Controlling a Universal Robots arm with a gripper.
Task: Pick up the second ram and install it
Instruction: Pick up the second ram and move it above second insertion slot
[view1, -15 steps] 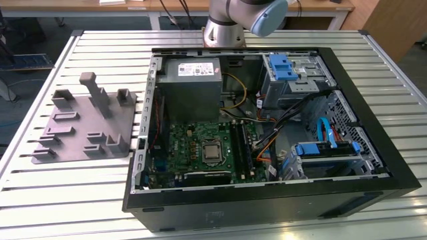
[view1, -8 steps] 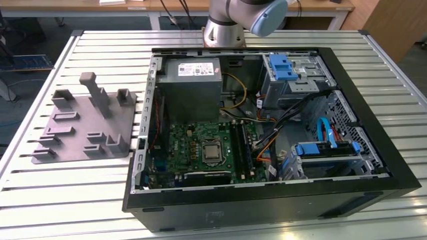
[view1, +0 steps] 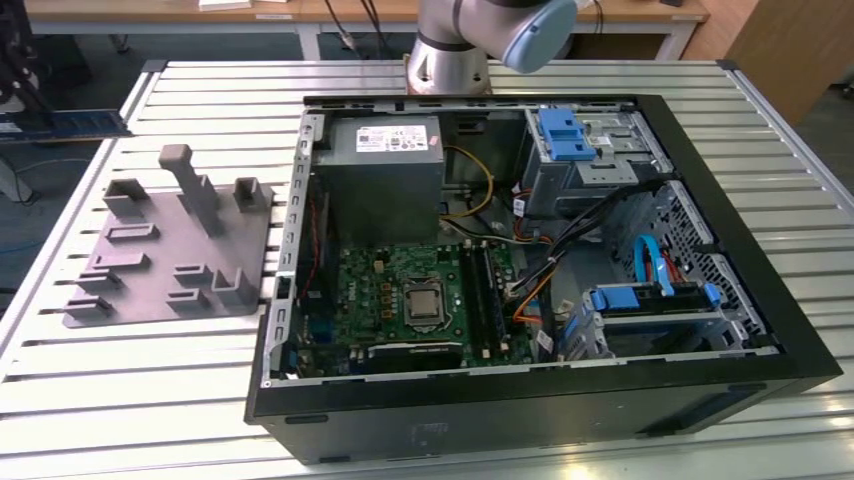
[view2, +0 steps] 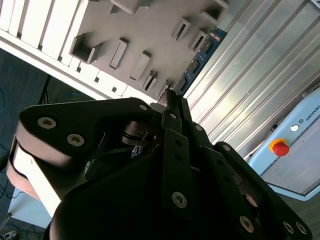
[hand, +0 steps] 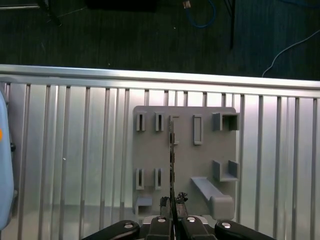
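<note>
So the second ram (view2: 201, 56) is clamped in my jaws, pinched near the middle, with the stick poking out on both sides of the tips. In the first wrist view the ram (hand: 171, 150) shows edge-on, just a thin dark line. It lines up over the grey tray (hand: 187, 150) with the upright pegs, which sits on the slatted metal bench (hand: 75, 150). The second wrist view gives you more of the flat blue-green face, with the tray (view2: 150, 35) behind it. In the exterior view the stick (view1: 74, 124) hangs in the air, roughly level, at the exterior view's left edge. That's out beyond the tray (view1: 167, 250) and well apart from the open computer case (view1: 534, 405). Inside the case the green motherboard (view1: 387, 290) lies flat with its square silver socket (view1: 424, 305) near the middle. There's also a pale box with a red button (view2: 280, 147) by the bench.
</note>
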